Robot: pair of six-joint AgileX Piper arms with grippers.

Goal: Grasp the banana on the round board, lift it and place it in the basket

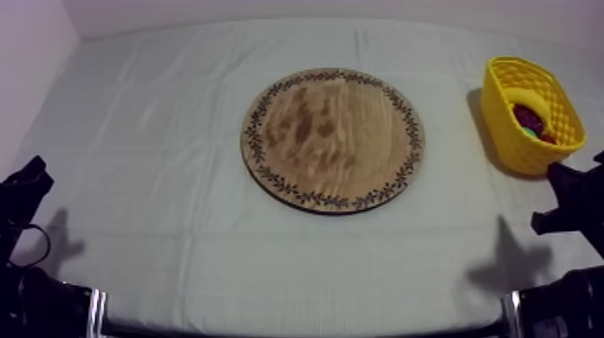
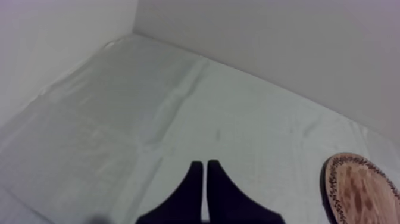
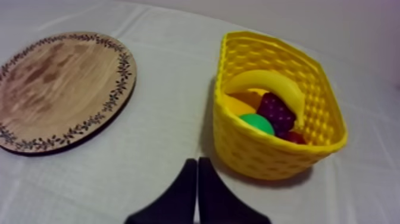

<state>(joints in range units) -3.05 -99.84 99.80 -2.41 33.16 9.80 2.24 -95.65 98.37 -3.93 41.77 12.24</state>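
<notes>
From above, the round wooden board (image 1: 333,139) sits at the middle of the bench (image 1: 153,180), and the yellow basket (image 1: 519,144) stands near the right edge with the banana (image 1: 523,93) lying inside it. At the left wrist, your left tool (image 2: 205,173) has its fingers pressed together above the cloth (image 2: 178,107), with the board's rim nearby. At the right wrist, your right tool (image 3: 197,170) is pressed together too, just before the basket, where the banana curves over grapes (image 3: 275,110) and a green fruit (image 3: 257,123).

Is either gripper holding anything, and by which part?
Nothing is held: left gripper and right gripper are shut empty; the banana lies in the yellow basket.
</notes>
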